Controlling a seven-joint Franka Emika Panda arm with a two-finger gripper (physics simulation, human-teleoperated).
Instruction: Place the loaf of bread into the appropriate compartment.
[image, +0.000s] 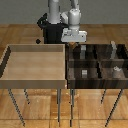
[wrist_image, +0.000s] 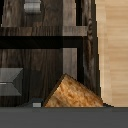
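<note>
Loaf of bread (wrist_image: 74, 94): pinched in my hand (image: 74, 44), hanging at the far corner of the bin by the tan tray (image: 35, 79).

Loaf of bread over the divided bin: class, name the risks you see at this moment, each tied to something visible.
1. The loaf of bread sits close to a dark wooden divider, so a release might land it on a wall or in the wrong cell.
2. The tan tray adjoins the bin; drifting sideways could drop it there.
3. Grey blocks already occupy cells and could obstruct it.
</note>
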